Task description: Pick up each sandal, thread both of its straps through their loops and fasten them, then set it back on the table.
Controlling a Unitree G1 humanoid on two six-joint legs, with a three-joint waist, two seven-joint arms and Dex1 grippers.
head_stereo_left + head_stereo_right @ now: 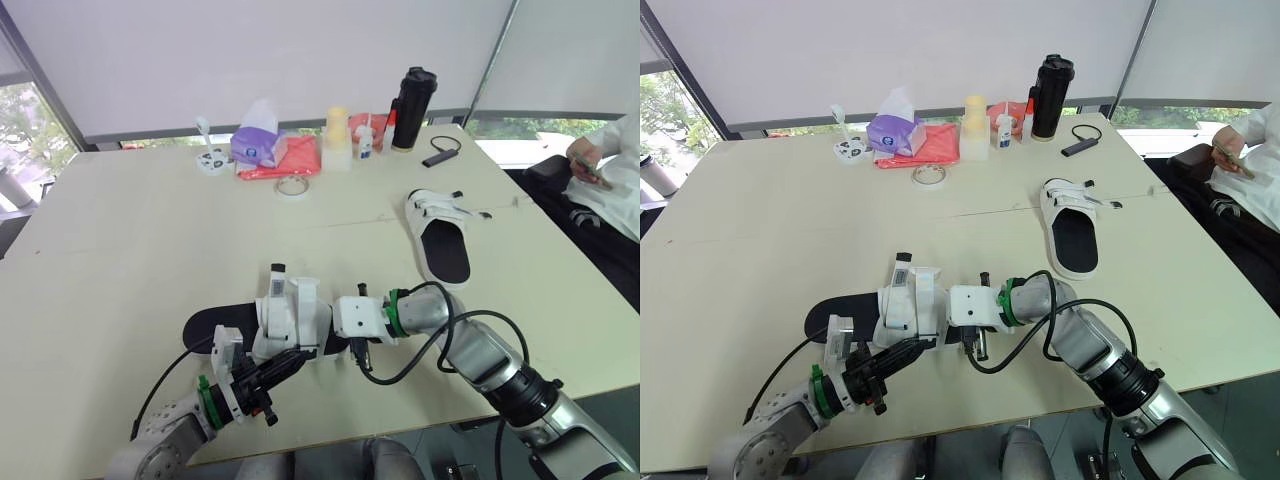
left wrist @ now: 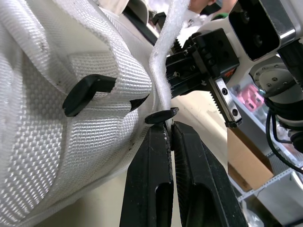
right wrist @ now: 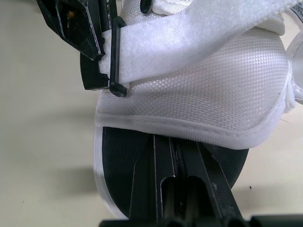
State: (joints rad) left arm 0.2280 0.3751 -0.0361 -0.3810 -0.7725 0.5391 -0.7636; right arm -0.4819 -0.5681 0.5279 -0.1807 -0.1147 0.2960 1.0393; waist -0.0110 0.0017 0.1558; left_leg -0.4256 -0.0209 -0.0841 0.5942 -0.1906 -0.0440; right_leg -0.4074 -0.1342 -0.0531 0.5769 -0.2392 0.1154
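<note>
The near sandal (image 1: 215, 325), with a black footbed and white woven straps (image 1: 290, 305), lies by the table's front edge between both grippers. My left gripper (image 2: 169, 124) is shut on the end of the white strap by the small black loop (image 2: 161, 116), and the strap (image 3: 189, 40) runs through that loop (image 3: 116, 61). My right gripper (image 3: 175, 142) is shut and empty, its tips on the black footbed at the edge of the white upper (image 3: 213, 94). The second sandal (image 1: 440, 235) lies flat at the right, straps loose, apart from both grippers.
Along the far edge stand a purple tissue pack (image 1: 258, 140), a red cloth (image 1: 290, 160), a tape roll (image 1: 292, 187), a pale bottle (image 1: 337, 138) and a black flask (image 1: 412, 108). A black cable (image 1: 442, 155) lies nearby. A person (image 1: 610, 170) sits at the right.
</note>
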